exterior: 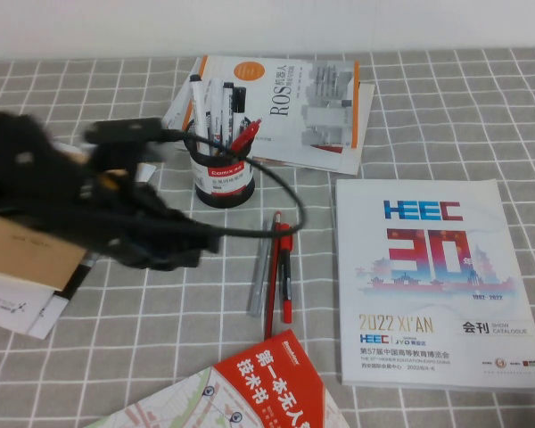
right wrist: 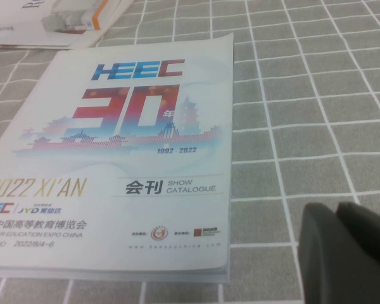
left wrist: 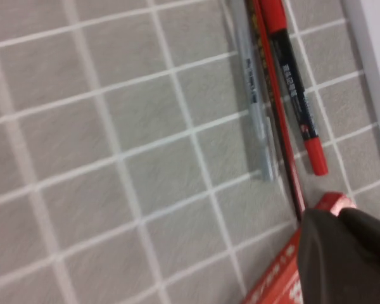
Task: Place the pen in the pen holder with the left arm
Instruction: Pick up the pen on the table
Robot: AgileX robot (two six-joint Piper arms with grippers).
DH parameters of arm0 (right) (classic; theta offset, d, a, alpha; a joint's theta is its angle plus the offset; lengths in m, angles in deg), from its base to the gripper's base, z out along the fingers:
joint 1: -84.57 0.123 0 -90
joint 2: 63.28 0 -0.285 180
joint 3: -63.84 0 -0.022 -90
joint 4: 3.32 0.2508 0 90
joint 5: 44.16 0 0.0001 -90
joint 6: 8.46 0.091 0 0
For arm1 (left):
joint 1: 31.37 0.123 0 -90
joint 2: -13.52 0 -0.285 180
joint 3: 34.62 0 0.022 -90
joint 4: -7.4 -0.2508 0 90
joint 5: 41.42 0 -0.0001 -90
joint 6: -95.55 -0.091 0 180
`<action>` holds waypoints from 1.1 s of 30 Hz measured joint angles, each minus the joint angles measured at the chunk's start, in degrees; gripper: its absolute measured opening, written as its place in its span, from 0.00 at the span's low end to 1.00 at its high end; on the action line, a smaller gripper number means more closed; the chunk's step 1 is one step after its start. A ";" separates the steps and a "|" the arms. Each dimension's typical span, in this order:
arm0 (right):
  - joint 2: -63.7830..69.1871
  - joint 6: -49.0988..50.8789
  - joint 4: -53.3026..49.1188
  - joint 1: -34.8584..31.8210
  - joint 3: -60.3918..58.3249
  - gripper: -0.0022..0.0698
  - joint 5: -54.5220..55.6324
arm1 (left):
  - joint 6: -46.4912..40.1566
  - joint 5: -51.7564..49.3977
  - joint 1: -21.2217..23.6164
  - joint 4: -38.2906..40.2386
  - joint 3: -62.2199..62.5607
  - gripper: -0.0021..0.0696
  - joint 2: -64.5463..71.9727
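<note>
You have 3 pens lying side by side on the checked cloth of the bench [exterior: 446,107], between the pen holder [exterior: 224,174] and the red booklet [exterior: 267,383] at the near edge: the grey pen [exterior: 259,276] on the robot's left of the group, the thin dark-red pen [exterior: 272,276] in the middle, the red-and-black pen [exterior: 285,272] on the robot's right. The 3 run nearly parallel and sit just beside one another, touching or nearly so, which judging from the layout makes the grey one awkward to pick out cleanly. Its open left flank is likely the easier side to approach. The pen holder stands upright beyond them, already crowded with white markers [exterior: 216,105] and a red-tipped one, in front of the ROS book [exterior: 285,102]. The left arm reaches in from the robot's left, blurred in the high view, and the left gripper [exterior: 174,245] hovers over the cloth to the left of the pens, near but apart from them; you cannot tell from any view whether it is spread or closed, and it seems to carry nothing. In the left wrist view the grey pen [left wrist: 256,107] lies ahead of the gripper's dark tip, untouched. The right gripper [right wrist: 348,253] is out of the high view; its wrist camera looks down on the HEEC catalogue [right wrist: 133,145], and you cannot tell its state either.
</note>
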 joint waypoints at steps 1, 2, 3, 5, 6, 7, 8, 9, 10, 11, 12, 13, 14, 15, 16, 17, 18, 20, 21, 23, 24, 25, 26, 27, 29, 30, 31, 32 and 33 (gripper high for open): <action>0.00 0.00 0.00 0.00 0.00 0.01 0.00 | 0.75 -0.37 -1.28 -1.06 1.80 0.03 2.40; 0.00 0.00 0.00 0.00 0.00 0.01 0.00 | 1.28 -0.61 -2.55 -1.95 3.54 0.03 4.68; 0.00 0.00 0.00 0.00 0.00 0.01 0.00 | 1.70 -0.87 -3.52 -2.75 5.26 0.03 6.41; 0.00 0.00 0.00 0.00 0.00 0.01 0.00 | 2.40 -1.34 -5.54 -3.83 8.31 0.03 10.42; 0.00 0.00 0.00 0.00 0.00 0.01 0.00 | 3.03 -1.94 -6.48 -4.40 10.01 0.03 12.26; 0.00 0.00 0.00 0.00 0.00 0.01 0.00 | 3.76 -2.73 -7.25 -4.86 11.75 0.03 14.03; 0.00 0.00 0.00 0.00 0.00 0.01 0.00 | 4.50 -3.40 -7.76 -5.16 13.17 0.03 15.39; 0.00 0.00 0.00 0.00 0.00 0.01 0.00 | 5.21 -4.45 -8.39 -5.67 15.00 0.03 17.00; 0.00 0.00 0.00 0.00 0.00 0.01 0.00 | 5.75 -5.30 -8.75 -6.13 16.80 0.03 18.23; 0.00 0.00 0.00 0.00 0.00 0.01 0.00 | 6.30 -6.21 -9.09 -6.88 18.18 0.03 19.66; 0.00 0.00 0.00 0.00 0.00 0.01 0.00 | 7.31 -6.97 -9.59 -7.93 20.11 0.03 20.91; 0.00 0.00 0.00 0.00 0.00 0.01 0.00 | 7.97 -7.33 -9.97 -9.15 21.28 0.03 22.03; 0.00 0.00 0.00 0.00 0.00 0.01 0.00 | 8.68 -7.75 -10.42 -10.09 22.60 0.03 23.02; 0.00 0.00 0.00 0.00 0.00 0.01 0.00 | 9.47 -8.16 -10.71 -10.72 23.77 0.03 23.87; 0.00 0.00 0.00 0.00 0.00 0.01 0.00 | 9.47 -8.67 -10.86 -11.19 24.81 0.03 24.61; 0.00 0.00 0.00 0.00 0.00 0.01 0.00 | 9.79 -9.16 -11.02 -11.31 25.67 0.03 25.24; 0.00 0.00 0.00 0.00 0.00 0.01 0.00 | 9.89 -9.48 -11.11 -11.44 26.24 0.03 25.72; 0.00 0.00 0.00 0.00 0.00 0.01 0.00 | 9.47 -9.84 -11.11 -11.70 27.10 0.03 26.70; 0.00 0.00 0.00 0.00 0.00 0.01 0.00 | 9.47 -9.93 -11.11 -11.82 27.43 0.03 27.09; 0.00 0.00 0.00 0.00 0.00 0.01 0.00 | 7.94 -10.42 -11.01 -11.99 28.03 0.07 28.23; 0.00 0.00 0.00 0.00 0.00 0.01 0.00 | 7.57 -11.05 -10.89 -11.99 28.37 0.09 28.90; 0.00 0.00 0.00 0.00 0.00 0.01 0.00 | 7.31 -11.65 -10.54 -11.99 28.83 0.13 29.67; 0.00 0.00 0.00 0.00 0.00 0.01 0.00 | 7.17 -12.33 -10.29 -11.99 29.32 0.18 30.43; 0.00 0.00 0.00 0.00 0.00 0.01 0.00 | 7.09 -12.74 -9.94 -11.99 29.63 0.23 31.05; 0.00 0.00 0.00 0.00 0.00 0.01 0.00 | 7.43 -13.14 -9.16 -11.99 30.23 0.35 32.49; 0.00 0.00 0.00 0.00 0.00 0.01 0.00 | 8.07 -13.13 -8.76 -12.11 30.50 0.39 32.97; 0.00 0.00 0.00 0.00 0.00 0.01 0.00 | 8.86 -13.13 -8.54 -12.54 30.77 0.42 33.50; 0.00 0.00 0.00 0.00 0.00 0.01 0.00 | 9.47 -12.88 -8.42 -13.08 31.03 0.44 33.88; 0.00 0.00 0.00 0.00 0.00 0.01 0.00 | 9.79 -12.45 -8.42 -13.50 31.16 0.46 34.31</action>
